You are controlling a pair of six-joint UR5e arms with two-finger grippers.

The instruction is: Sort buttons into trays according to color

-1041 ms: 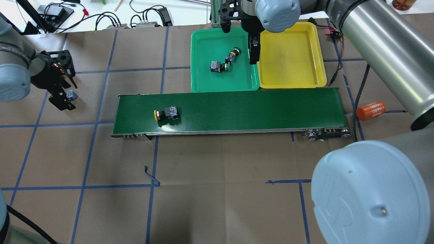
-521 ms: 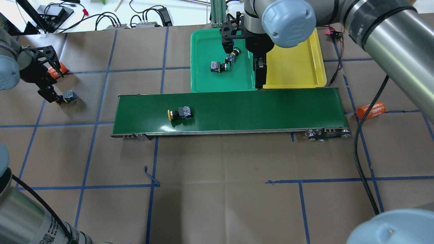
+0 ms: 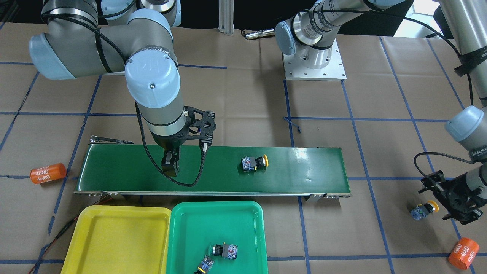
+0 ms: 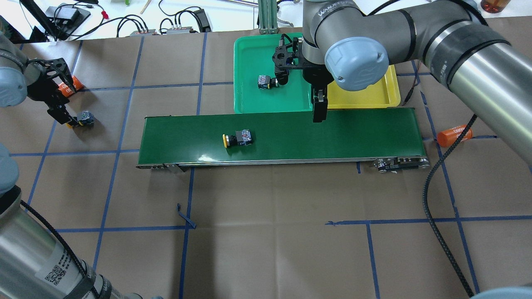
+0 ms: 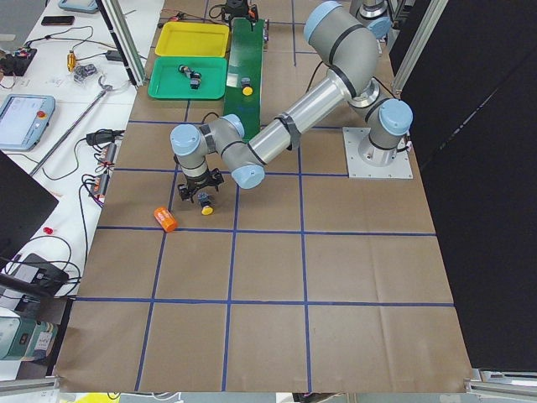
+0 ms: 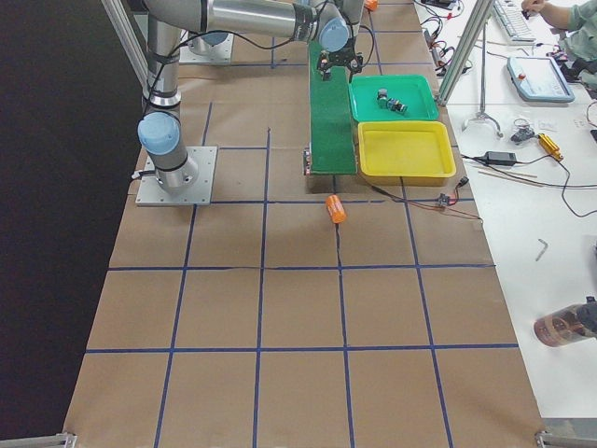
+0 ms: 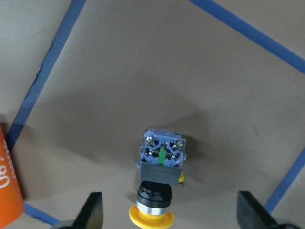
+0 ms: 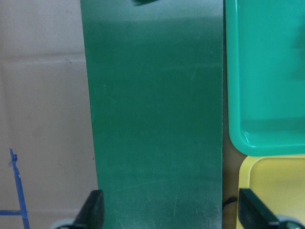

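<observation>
- My right pincer (image 4: 318, 111) hangs released and empty over the conveyor belt (image 4: 365, 133). In the wrist view its fingers (image 8: 94, 210) stand wide apart with only bare belt between them.
- In the overhead view a yellow-capped button (image 4: 237, 138) lies on its side on the belt. It is at 8 o'clock from that pincer and well apart from it, with its cap pointing to 9 o'clock.
- The green tray (image 4: 249, 97) and the yellow tray (image 4: 374, 93) sit edge to edge on the desk (image 4: 270, 232), at 12 o'clock of the belt. The green one is at 9 o'clock of the yellow one.
- The two tray buttons (image 3: 227, 251) lie on their sides in the green tray, near each other.
- My left pincer (image 7: 169, 205) is released, low over the desk.
- The cap of a second yellow-capped button (image 7: 161, 162) sits between its fingertips and touches neither. The button's body points to 12 o'clock in the wrist view.
- An orange cylinder (image 7: 7, 186) lies at 9 o'clock of that button.
- Another orange cylinder (image 4: 455, 135) lies at 3 o'clock of the belt's end.
</observation>
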